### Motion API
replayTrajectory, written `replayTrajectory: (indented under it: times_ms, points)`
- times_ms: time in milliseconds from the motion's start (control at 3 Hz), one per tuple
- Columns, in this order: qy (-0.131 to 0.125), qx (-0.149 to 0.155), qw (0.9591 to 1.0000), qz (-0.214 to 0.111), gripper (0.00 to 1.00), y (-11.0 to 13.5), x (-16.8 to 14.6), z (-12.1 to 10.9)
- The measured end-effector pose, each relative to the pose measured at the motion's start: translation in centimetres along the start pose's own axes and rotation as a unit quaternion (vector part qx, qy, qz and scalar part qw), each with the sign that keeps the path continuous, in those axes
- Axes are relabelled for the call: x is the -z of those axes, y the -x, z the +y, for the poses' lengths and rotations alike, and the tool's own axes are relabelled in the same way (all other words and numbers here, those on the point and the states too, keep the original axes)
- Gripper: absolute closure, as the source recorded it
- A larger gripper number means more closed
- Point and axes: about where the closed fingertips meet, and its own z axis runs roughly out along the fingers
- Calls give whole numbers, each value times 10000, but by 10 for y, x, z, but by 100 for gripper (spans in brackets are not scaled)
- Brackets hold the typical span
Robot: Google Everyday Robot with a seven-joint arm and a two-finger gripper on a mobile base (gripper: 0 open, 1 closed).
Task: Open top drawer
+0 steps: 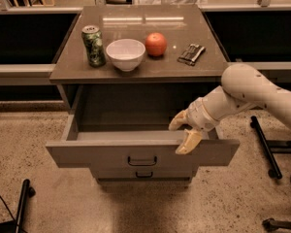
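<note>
I saw the wide grey-beige top drawer (111, 152) standing well out of the cabinet; my cream two-finger tool (180, 136) sat at the right of its front panel, spread wide around the top lip, one finger inside and one outside; on the brown bench (150, 69) above stood a green drink can (93, 45), a white bowl (125, 54), a round red-orange fruit (156, 44) and a small dark packet (191, 54).
</note>
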Motion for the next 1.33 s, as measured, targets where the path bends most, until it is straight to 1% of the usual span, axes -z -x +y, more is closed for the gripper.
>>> replayTrajectory:
  times_ms: [333,667,1000,1333]
  points:
    - [1,0,10000,0,0,0,0,0]
    - [2,0,10000,0,0,0,0,0]
    - [368,130,9991,185,2,-4,-12,21]
    - [838,342,9943,568,20,0,-19,56]
